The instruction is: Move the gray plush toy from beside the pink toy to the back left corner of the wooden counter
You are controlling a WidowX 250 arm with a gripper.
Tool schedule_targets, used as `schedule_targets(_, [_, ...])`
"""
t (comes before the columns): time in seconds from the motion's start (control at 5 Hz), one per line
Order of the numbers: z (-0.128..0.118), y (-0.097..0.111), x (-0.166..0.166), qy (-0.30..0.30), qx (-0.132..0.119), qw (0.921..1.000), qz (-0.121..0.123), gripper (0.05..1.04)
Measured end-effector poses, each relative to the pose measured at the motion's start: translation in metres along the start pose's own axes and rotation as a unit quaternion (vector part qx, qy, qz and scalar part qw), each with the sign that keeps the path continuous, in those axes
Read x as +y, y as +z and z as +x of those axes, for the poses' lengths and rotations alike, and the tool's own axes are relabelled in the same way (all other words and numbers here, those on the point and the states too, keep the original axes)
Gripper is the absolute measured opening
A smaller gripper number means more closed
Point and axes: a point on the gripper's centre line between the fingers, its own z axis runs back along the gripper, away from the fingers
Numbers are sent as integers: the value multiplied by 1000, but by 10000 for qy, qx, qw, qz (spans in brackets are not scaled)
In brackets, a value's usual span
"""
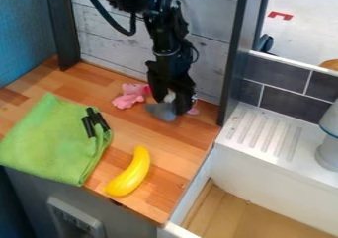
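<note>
The black gripper (pixel 170 99) hangs low over the back of the wooden counter, near the grey-white wall. Right at its lower end is a small blue-grey toy (pixel 161 112), partly hidden by the gripper; whether it is held cannot be told. Just left of the gripper lies a pink soft toy (pixel 130 96). A yellow banana (pixel 130 173) rests near the counter's front edge. On the left, a green cloth (pixel 54 142) is spread out, with black marker-like sticks (pixel 97 122) on its right part.
To the right stands a white sink (pixel 264 175) with a ridged drainboard (pixel 269 133) and a wooden-looking bottom. A grey-white object (pixel 328 145) stands at the right edge. Dark upright posts (pixel 63 29) frame the back wall.
</note>
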Motion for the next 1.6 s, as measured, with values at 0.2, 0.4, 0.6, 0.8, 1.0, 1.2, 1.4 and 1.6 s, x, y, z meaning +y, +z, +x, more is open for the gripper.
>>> schedule_targets(0.2, [-1,-11,2,113,204,9997,-2,750])
schedule_targets(0.4, [-4,-10,1,182,297,9994,-35,664])
schedule_targets(0.6, [-11,-10,-3,155,413,9989,-144,655])
schedule_targets(0.8, [-13,14,-9,47,120,9998,-156,655])
schedule_targets(1.0, [-23,48,-13,73,-395,9992,46,655])
schedule_targets(1.2, [-51,77,13,431,-507,9961,578,655])
schedule_targets(1.4, [-74,92,55,1042,-453,9890,946,655])
schedule_targets(1.6, [-82,108,98,1659,-659,9777,1108,655])
